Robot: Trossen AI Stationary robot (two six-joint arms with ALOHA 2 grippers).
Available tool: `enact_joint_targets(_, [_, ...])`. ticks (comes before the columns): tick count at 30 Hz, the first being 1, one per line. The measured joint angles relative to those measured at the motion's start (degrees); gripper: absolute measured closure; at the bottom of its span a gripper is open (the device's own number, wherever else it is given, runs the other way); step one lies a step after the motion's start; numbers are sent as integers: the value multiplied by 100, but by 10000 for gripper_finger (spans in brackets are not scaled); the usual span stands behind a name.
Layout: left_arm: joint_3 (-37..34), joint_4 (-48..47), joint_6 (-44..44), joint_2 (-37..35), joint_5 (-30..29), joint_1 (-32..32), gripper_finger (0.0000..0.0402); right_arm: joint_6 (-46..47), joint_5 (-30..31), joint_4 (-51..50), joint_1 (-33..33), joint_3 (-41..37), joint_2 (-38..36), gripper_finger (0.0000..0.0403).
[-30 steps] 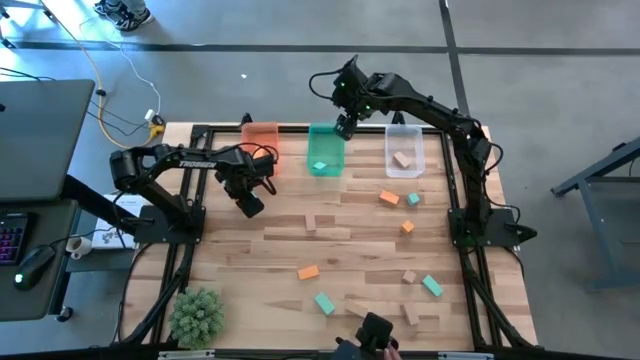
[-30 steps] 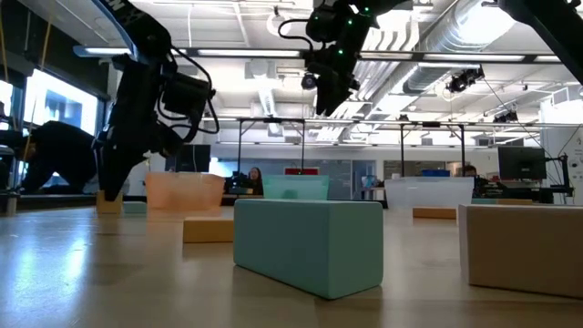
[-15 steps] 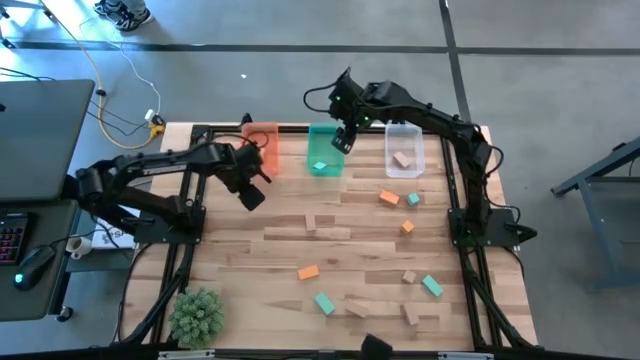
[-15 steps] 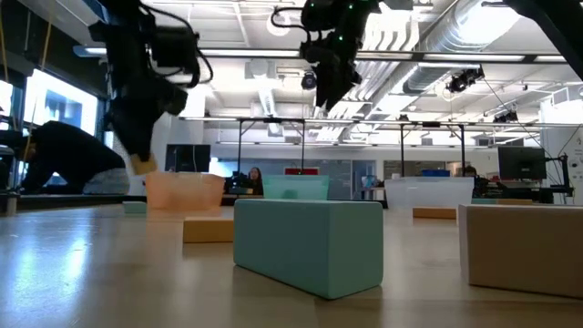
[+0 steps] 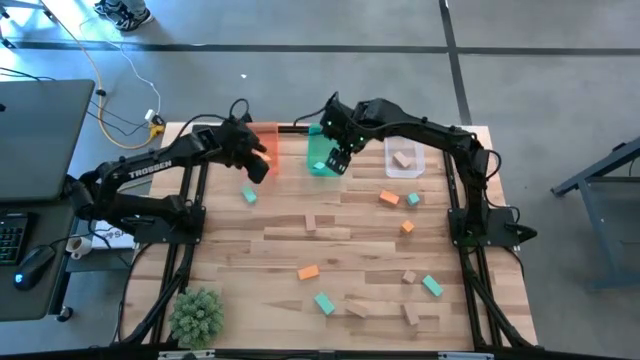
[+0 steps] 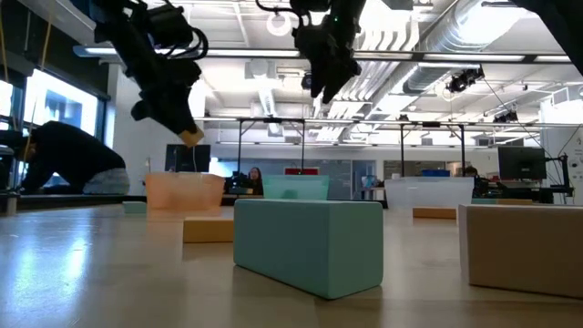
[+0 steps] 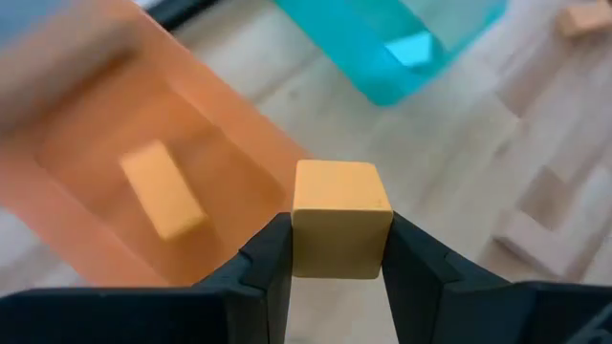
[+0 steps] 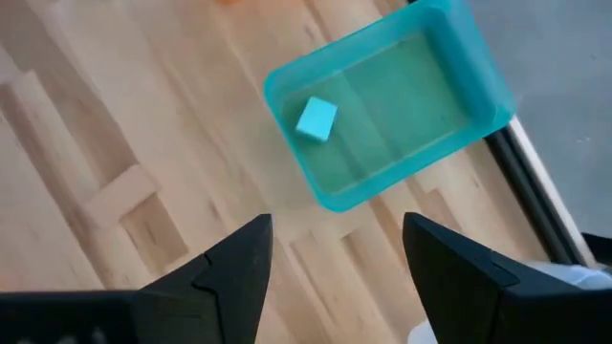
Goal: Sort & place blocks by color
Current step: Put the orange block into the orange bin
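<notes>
- The wooden table (image 5: 340,250) carries three bins along its far edge: orange bin (image 7: 143,191), green bin (image 8: 392,115), clear bin (image 5: 404,152).
- The left gripper (image 7: 339,263) hangs over the orange bin, clamped on an orange block (image 7: 341,218).
- The right gripper (image 8: 335,258) hovers beside the green bin, fingers spread and empty.
- Loose blocks (image 5: 390,198) lie scattered across the near and right parts of the table.
- Each looks light, rigid and smooth-faced; pinching two flat opposite sides should hold best.
</notes>
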Motion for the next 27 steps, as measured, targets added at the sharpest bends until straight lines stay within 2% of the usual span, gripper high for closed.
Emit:
enact_joint_targets(6, [0,234,405,215,-559,314,297,479,573,-396,396,0,0,181])
enact_joint_targets(16, [-1,299,681,1199,-540,480,299,1632,1257,-1067,936,-5,0,181])
enact_joint_targets(19, [-1,438,733,1400,-625,480,300,1945,1502,-1168,1118,-205,-8,181])
enact_joint_targets(27, [-1,587,756,1578,-769,480,298,2968,1569,-1577,1615,-950,-7,181])
